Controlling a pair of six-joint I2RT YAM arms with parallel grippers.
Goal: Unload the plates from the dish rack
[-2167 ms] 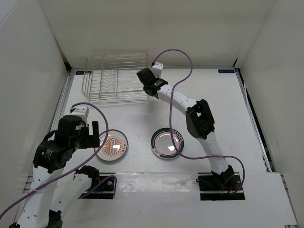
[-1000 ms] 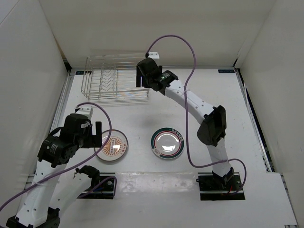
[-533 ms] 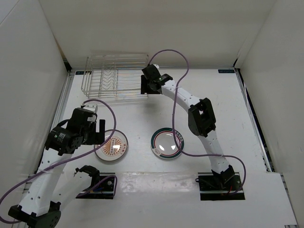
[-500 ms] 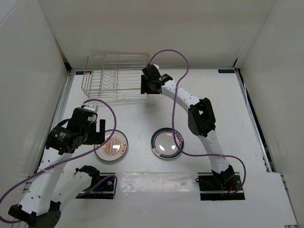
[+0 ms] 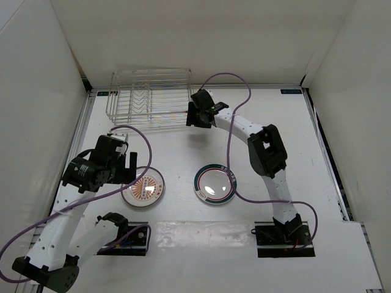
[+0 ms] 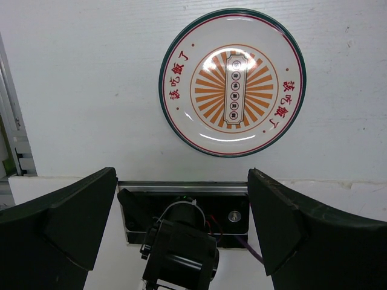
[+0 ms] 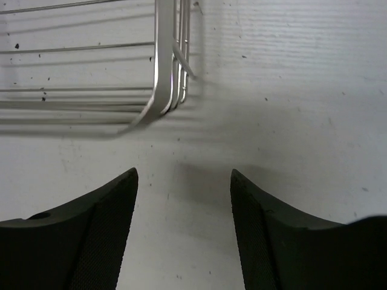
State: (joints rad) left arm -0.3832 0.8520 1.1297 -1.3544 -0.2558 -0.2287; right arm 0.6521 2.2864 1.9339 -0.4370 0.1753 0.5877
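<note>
The dish rack [image 5: 149,101] stands at the back left of the table. Its rounded wire corner [image 7: 163,90] shows in the right wrist view. My right gripper [image 5: 192,120] [image 7: 183,172] hovers just off that right front corner, open, with only bare table between its fingers. Two plates lie flat on the table. The orange sunburst plate [image 5: 143,187] [image 6: 233,81] is at the front left and the teal-rimmed plate [image 5: 215,184] at the front centre. My left gripper [image 5: 125,174] [image 6: 181,175] hangs wide open beside the sunburst plate and holds nothing.
White walls close in the table on the left, back and right. The left arm's base mount [image 6: 181,217] and the right arm's base mount [image 5: 284,235] sit at the near edge. A purple cable [image 5: 229,76] loops above the right arm.
The right gripper has come away from the rack's right end toward the table in front of its corner, and its jaws have widened a lot. The left arm has shifted slightly.
</note>
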